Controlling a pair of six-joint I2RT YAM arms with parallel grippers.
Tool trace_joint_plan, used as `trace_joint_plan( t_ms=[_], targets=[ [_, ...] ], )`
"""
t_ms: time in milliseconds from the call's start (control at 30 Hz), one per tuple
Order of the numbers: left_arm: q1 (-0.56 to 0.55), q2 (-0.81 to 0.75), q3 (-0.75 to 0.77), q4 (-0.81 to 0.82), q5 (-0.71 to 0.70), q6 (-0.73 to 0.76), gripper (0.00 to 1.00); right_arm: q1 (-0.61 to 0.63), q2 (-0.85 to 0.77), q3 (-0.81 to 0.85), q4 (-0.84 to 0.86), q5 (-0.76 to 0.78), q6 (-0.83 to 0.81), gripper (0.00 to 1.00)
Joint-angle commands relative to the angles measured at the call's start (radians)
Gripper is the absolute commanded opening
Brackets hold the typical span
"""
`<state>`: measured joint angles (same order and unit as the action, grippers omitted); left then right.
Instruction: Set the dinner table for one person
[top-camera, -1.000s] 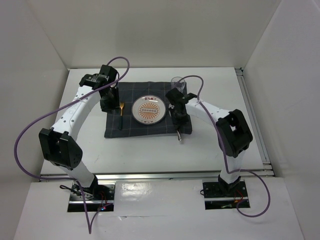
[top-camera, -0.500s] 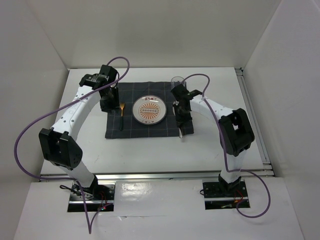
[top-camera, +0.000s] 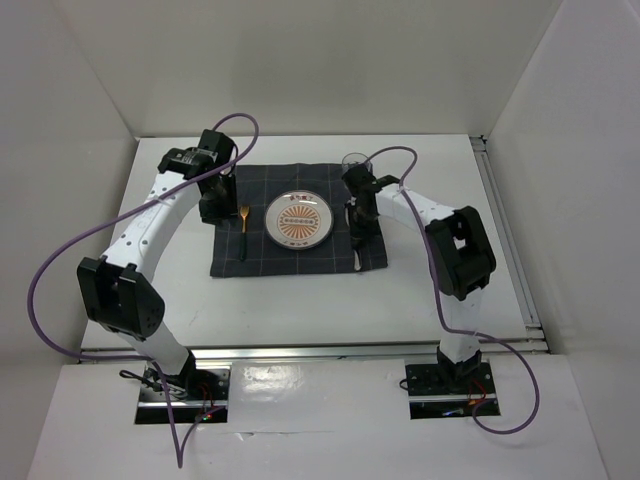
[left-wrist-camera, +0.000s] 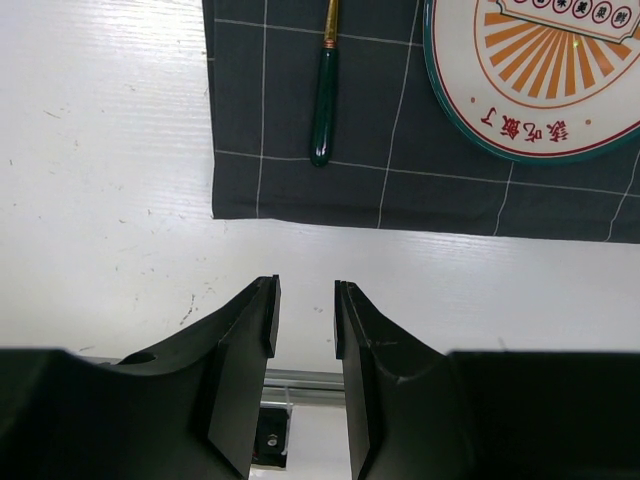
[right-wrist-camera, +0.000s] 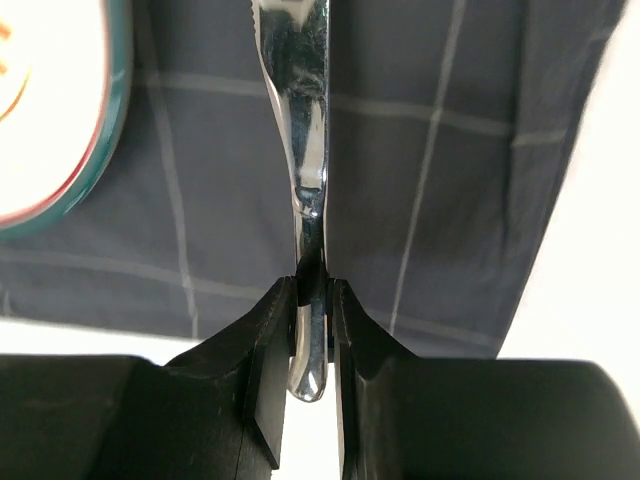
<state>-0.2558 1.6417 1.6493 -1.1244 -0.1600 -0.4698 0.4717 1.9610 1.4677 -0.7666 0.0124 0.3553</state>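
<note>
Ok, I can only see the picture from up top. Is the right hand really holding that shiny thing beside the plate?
Observer: Yes. The right wrist view shows the right hand pinched shut on the handle end of a silver knife.
Operator: What about the other one?
Observer: The left hand is empty. Its fingers are apart over the bare white table, just off the placemat.
Operator: What colour is the fork's handle? It looks black to me.
Observer: Up close the fork has a dark green handle, and the plate has little red characters under its orange rays.
</note>
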Motion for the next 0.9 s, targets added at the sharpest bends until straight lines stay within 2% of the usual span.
trace_joint_plan(
  t_ms=[0,600,667,800,833,867],
  targets=[
    [0.0,-0.048,0.026,-0.017,-0.021,0.019,0.46,-0.031,0.033,0.059,0.041,0.0,0.019,0.11],
    [0.0,-0.057,0.015,-0.017,-0.041,0.019,0.46,-0.074,0.137,0.143,0.073,-0.012,0.019,0.11],
    [0.0,-0.057,0.015,-0.017,-0.041,0.019,0.46,-0.074,0.148,0.143,0.073,-0.012,0.019,0.14],
    [0.0,-0.057,0.015,-0.017,-0.041,0.019,0.46,-0.074,0.159,0.166,0.073,-0.002,0.01,0.37],
    [0.0,-0.057,0.015,-0.017,-0.041,0.019,0.46,-0.074,0.159,0.166,0.064,-0.002,0.01,0.52],
    [0.0,-0.057,0.015,-0.017,-0.041,0.019,0.46,-0.074,0.15,0.177,0.053,-0.002,0.01,0.57]
  ],
)
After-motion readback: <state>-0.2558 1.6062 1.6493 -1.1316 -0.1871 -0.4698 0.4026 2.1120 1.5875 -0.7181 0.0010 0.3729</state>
